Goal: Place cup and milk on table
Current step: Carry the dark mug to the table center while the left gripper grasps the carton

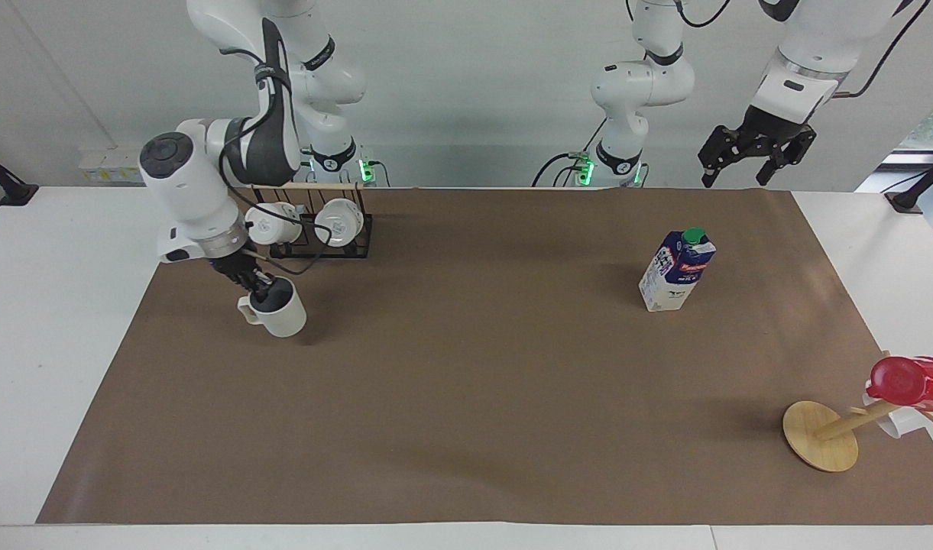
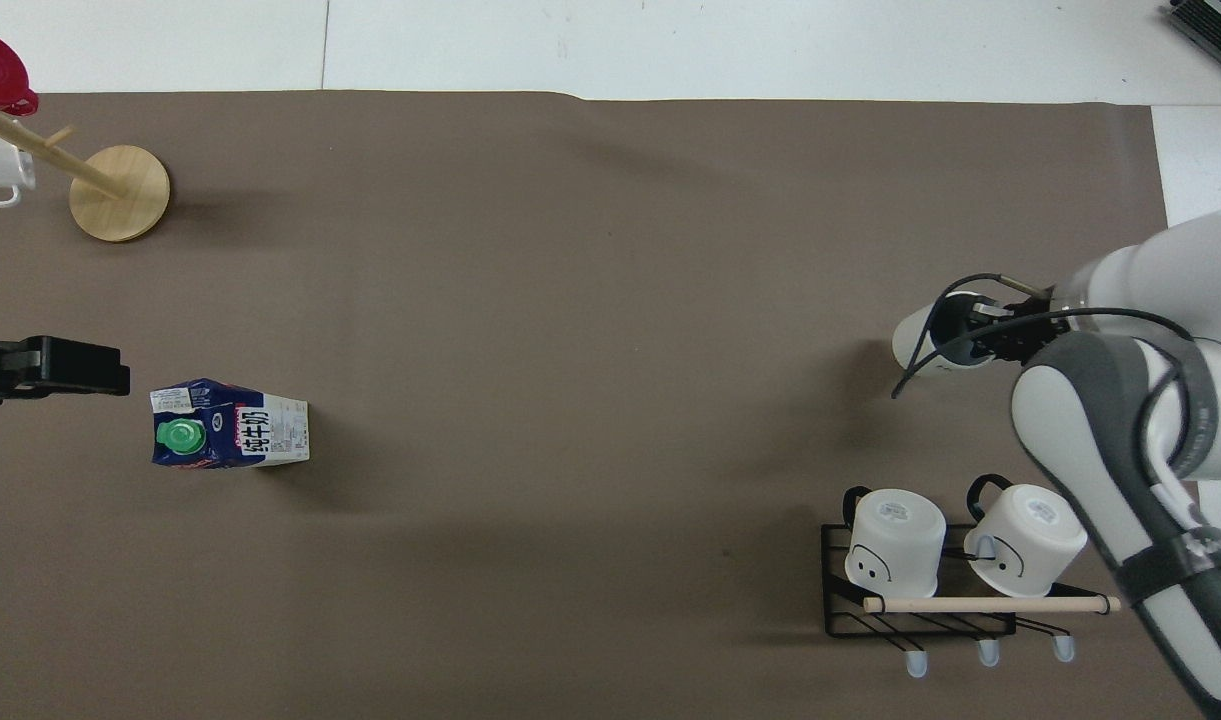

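Observation:
The off-white cup (image 1: pixel 279 315) with a grey-blue inside hangs tilted from my right gripper (image 1: pixel 258 286), which is shut on its rim. It is low over the brown paper of the table (image 1: pixel 466 382), beside the mug rack. I cannot tell whether its base touches the paper. The cup (image 2: pixel 920 345) and right gripper (image 2: pixel 982 335) also show in the overhead view. The milk carton (image 1: pixel 676 271) stands upright on the paper toward the left arm's end, also in the overhead view (image 2: pixel 232 437). My left gripper (image 1: pixel 745 172) waits open in the air above the table's edge beside the carton.
A black wire rack (image 1: pixel 313 229) with two glossy white mugs stands nearer to the robots than the cup. A round wooden disc with a peg (image 1: pixel 820 435) carries a shiny red cup (image 1: pixel 913 382) at the corner farthest from the robots, toward the left arm's end.

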Tool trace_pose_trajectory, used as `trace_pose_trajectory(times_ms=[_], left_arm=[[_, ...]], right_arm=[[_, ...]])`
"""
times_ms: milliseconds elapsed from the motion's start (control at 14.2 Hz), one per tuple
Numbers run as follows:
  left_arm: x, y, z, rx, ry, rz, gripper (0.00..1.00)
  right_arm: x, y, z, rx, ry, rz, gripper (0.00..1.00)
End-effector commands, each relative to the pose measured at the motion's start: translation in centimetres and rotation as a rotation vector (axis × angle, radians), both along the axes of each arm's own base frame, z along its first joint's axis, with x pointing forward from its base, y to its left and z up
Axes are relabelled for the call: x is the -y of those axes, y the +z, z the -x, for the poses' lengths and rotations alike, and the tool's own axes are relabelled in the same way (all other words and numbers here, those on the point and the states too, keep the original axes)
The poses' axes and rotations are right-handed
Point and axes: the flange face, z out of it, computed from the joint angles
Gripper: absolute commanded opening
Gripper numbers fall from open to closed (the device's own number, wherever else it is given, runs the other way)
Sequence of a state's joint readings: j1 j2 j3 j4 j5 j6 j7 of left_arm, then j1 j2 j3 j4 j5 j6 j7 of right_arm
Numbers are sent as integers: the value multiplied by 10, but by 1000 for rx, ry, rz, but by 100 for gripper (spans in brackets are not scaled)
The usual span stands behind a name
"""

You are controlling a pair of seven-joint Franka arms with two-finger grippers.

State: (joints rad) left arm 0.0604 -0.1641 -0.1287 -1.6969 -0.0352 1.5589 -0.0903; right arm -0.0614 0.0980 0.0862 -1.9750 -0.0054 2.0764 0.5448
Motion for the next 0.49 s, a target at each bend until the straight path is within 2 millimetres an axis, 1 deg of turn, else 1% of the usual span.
trace_pose_trajectory(times_ms=[0, 70, 211, 352, 423], left_arm=[[-13, 3, 1, -13, 22, -9, 100], [-14, 3, 2, -19, 19, -10, 100], [-15, 0, 3, -23, 24, -11, 100], [-14, -5, 5, -21, 22, -12, 100], [-14, -9, 8, -12, 20, -14, 100]], right_arm=[[-43, 1, -1, 1, -49, -11, 0], [-70, 3, 1, 11, -46, -9, 0], [-111, 7, 4, 55, -58, -10, 0], [-170, 7, 9, 62, -75, -22, 0], [-188, 10, 8, 70, -112, -32, 0]])
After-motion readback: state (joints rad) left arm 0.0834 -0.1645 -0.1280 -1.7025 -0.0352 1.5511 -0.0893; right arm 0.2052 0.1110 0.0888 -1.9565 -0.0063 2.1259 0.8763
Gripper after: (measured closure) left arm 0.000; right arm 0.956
